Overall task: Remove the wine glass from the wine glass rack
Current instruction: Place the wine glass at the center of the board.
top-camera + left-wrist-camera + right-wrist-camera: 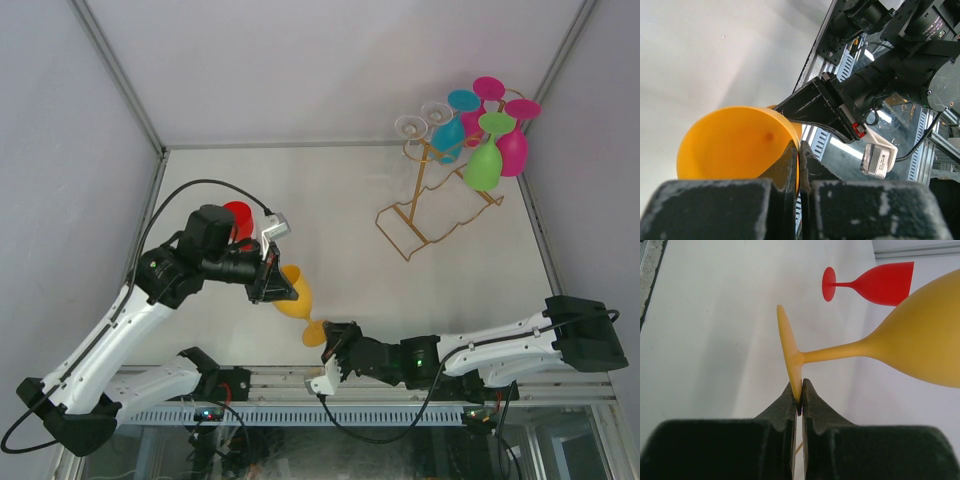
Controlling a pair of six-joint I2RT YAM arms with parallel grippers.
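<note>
An orange wine glass (293, 297) hangs on its side above the near table, held at both ends. My left gripper (275, 283) is shut on the bowl's rim; in the left wrist view one finger is inside the bowl (735, 145) and one outside, the left gripper (800, 160) pinching the wall. My right gripper (325, 338) is shut on the edge of the glass's foot (790, 350), the right gripper (800, 397) squeezing it from the right. The gold wire wine glass rack (430, 215) stands at the back right, apart from both arms.
Green (483, 165), teal (452, 135), magenta (513, 148) and clear (412, 127) glasses hang from the rack's loops. A red wine glass (240, 220) stands upright behind my left arm, the red glass (880, 282) beyond the orange one. Walls enclose the table.
</note>
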